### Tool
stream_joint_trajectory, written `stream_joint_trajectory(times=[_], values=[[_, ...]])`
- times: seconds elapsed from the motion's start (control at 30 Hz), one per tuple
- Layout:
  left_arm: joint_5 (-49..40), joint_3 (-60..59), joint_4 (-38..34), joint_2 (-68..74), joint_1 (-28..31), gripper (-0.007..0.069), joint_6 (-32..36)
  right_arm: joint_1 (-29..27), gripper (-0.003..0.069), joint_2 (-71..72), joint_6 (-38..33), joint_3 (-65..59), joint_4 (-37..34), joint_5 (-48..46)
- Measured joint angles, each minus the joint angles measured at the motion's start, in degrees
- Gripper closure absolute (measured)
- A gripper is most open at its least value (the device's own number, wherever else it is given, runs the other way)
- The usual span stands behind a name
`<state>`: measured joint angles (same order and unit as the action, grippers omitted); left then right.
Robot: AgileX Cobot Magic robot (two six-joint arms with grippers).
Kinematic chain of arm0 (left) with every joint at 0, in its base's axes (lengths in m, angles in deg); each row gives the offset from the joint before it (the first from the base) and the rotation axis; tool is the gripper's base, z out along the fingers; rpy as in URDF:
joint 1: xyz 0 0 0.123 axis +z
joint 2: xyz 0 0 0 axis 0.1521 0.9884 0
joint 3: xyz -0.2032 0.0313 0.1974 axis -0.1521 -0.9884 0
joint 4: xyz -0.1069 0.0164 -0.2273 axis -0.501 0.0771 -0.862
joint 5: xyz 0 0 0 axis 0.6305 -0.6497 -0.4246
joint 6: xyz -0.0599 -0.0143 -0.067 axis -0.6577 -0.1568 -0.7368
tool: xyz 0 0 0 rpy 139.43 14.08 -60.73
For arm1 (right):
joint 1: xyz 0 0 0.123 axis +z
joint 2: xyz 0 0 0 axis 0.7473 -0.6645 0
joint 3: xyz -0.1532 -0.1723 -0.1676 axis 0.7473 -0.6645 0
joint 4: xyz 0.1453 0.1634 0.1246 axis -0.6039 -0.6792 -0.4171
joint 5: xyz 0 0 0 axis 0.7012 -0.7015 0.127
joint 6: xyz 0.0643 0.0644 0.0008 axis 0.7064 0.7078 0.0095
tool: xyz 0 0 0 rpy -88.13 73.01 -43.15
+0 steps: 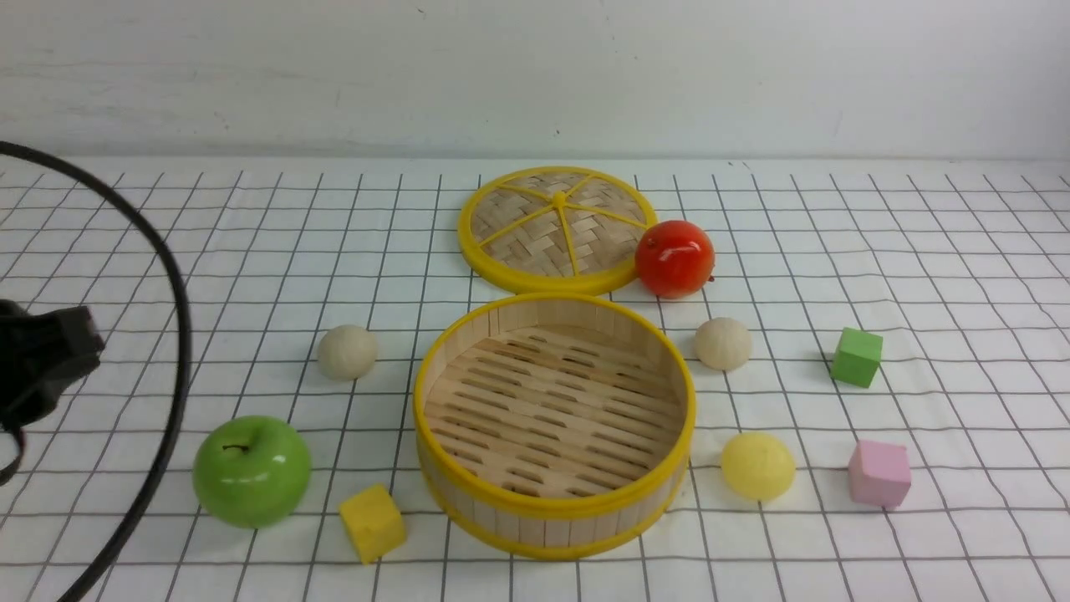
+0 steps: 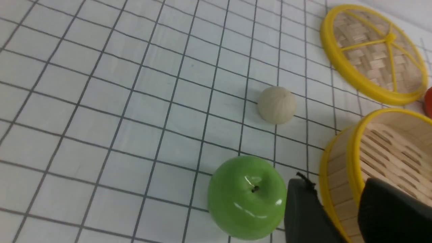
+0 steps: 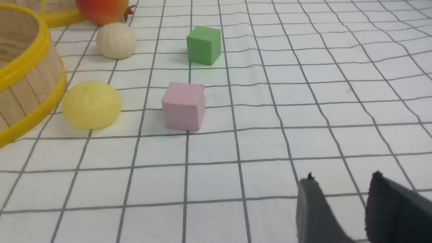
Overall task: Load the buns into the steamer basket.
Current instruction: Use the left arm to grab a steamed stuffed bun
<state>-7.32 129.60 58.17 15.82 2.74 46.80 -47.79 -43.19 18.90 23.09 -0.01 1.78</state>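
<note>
The left pincer [image 2: 337, 192] is hanging parted and empty, high above the table, to the left of the round bamboo steamer basket with yellow rims [image 1: 552, 510] and the one glossy green apple [image 1: 251, 471]. The right pincer [image 3: 342, 184], likewise parted and empty, is hovering well apart from the pale yellow dome-shaped bun [image 1: 758, 466]. Two cream-white pleated buns [image 1: 347, 351] [image 1: 723, 343] are lying farther off, flanking the basket. All three buns are sitting on the grid-lined tabletop [image 1: 919, 251], outside the basket. Three cubes are resting there: yellow cube [image 1: 372, 522], pink cube [image 1: 879, 474], green cube [image 1: 857, 357]. Farthest, one flat woven lid [image 1: 535, 230] and one glossy red fruit [image 1: 675, 258] are touching.

Boxy black left arm [image 1: 46, 359], thick black cable [image 1: 185, 343] arcing by; left gripper [image 2: 335, 182] and right gripper [image 3: 343, 176] show dark pointed fingers.
</note>
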Motion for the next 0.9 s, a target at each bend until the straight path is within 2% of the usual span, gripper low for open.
stream_joint_trajectory(times=[0.37,0.5,0.6,0.8,0.9], values=[[2.1,0.0,-0.5,4.4,0.0,0.0386,-0.7,0.0,0.0418,0.0,0.0,0.0,0.0,0.0],[5.7,0.0,-5.8,9.4,0.0,0.0386,-5.1,0.0,0.0418,0.0,0.0,0.0,0.0,0.0],[6.8,1.0,-8.7,12.9,0.0,0.0386,-5.6,0.0,0.0418,0.0,0.0,0.0,0.0,0.0],[6.7,11.2,-9.4,23.6,0.0,0.0386,3.0,0.0,0.0418,0.0,0.0,0.0,0.0,0.0],[0.4,21.6,-9.4,31.7,0.0,0.0386,11.1,0.0,0.0418,0.0,0.0,0.0,0.0,0.0]])
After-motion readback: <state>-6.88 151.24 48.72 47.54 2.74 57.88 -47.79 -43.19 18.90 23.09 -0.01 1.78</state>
